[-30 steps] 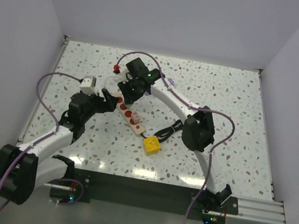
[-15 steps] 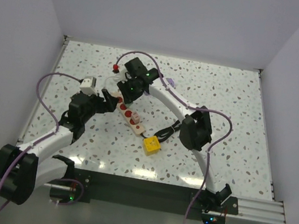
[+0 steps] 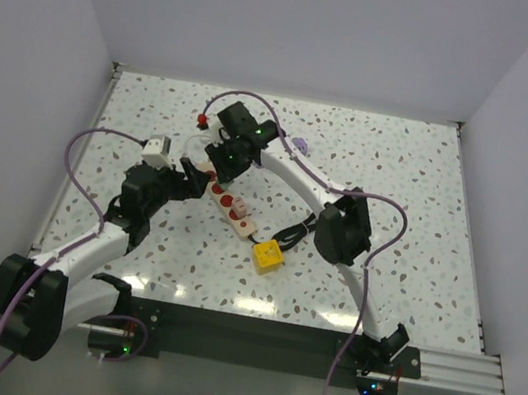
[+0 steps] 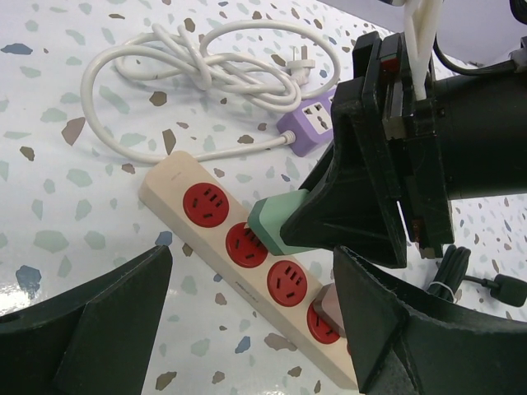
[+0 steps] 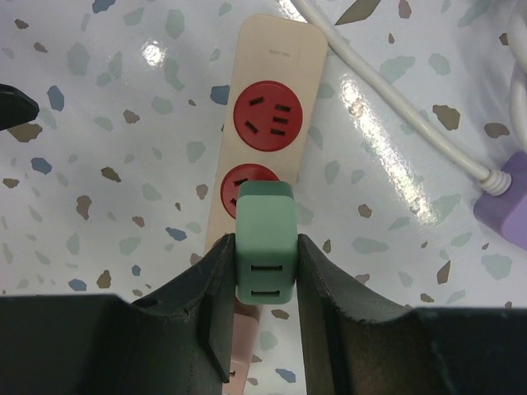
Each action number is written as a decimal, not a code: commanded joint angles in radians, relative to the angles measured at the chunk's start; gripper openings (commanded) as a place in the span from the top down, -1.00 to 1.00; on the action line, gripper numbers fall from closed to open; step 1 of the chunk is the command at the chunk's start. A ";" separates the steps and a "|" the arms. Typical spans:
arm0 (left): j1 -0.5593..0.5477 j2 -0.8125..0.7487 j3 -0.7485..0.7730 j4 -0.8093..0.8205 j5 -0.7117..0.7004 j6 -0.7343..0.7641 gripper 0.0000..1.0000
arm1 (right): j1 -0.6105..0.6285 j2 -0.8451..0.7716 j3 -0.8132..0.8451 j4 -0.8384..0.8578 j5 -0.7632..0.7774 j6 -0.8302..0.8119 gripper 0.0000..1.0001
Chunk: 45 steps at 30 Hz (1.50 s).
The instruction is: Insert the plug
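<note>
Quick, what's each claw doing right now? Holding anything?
Left claw: open, holding nothing.
Right claw: closed on the green plug.

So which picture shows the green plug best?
The right wrist view: the plug sits dead centre between the fingers, right over the strip's second socket. The left wrist view shows its side, partly behind a finger. The top view hides it under the right arm.
</note>
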 commanded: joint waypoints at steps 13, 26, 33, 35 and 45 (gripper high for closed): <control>0.007 -0.015 -0.007 0.040 0.019 0.028 -0.70 | 0.015 -0.108 -0.061 -0.026 0.077 0.000 1.00; 0.007 -0.023 -0.011 0.037 0.019 0.028 -0.70 | 0.015 -0.139 -0.108 -0.007 0.057 -0.006 1.00; 0.007 -0.033 -0.012 0.031 0.014 0.029 -0.71 | 0.016 -0.132 -0.090 0.015 0.034 0.006 1.00; 0.007 -0.033 -0.012 0.031 0.011 0.029 -0.71 | 0.016 -0.133 -0.091 0.027 0.025 0.009 1.00; 0.007 -0.023 -0.009 0.029 0.016 0.031 -0.71 | 0.016 -0.107 -0.058 0.040 0.016 0.006 1.00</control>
